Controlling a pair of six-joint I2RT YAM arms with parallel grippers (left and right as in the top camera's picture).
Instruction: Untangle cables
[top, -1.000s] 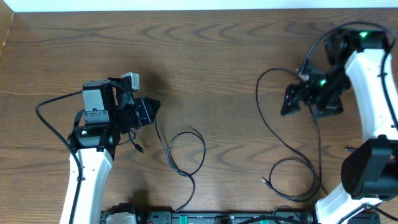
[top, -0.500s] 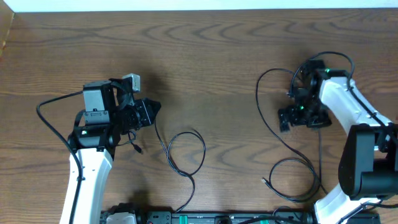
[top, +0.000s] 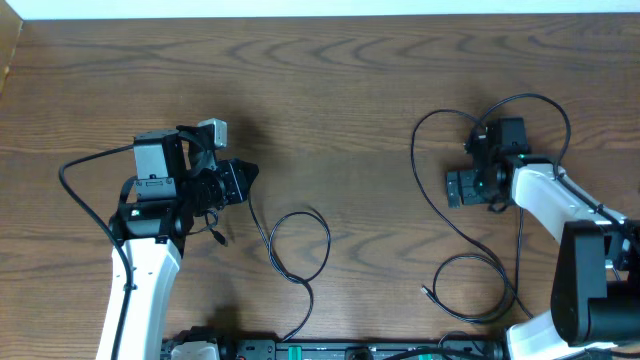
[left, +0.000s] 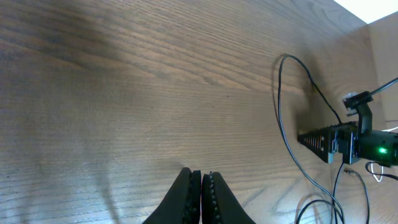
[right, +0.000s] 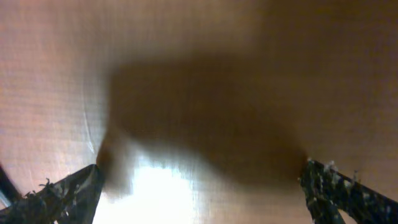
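Left hand (top: 243, 180) was pressed together; couldn't tell if it pinched anything. One dark cable (top: 329, 242) ran from beside its tip into a loop mid-surface (top: 350, 90). Right hand (top: 457, 188) was spread wide, nothing gripped, with the second cable (top: 414, 160) curving around it.

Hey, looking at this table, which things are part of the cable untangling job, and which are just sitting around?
Part of the job:
- looped black cable near the left arm
- second black cable by the right arm
- left gripper, shut
- right gripper, open

Just there:
- thick wires on the arms
- black gear at the near edge
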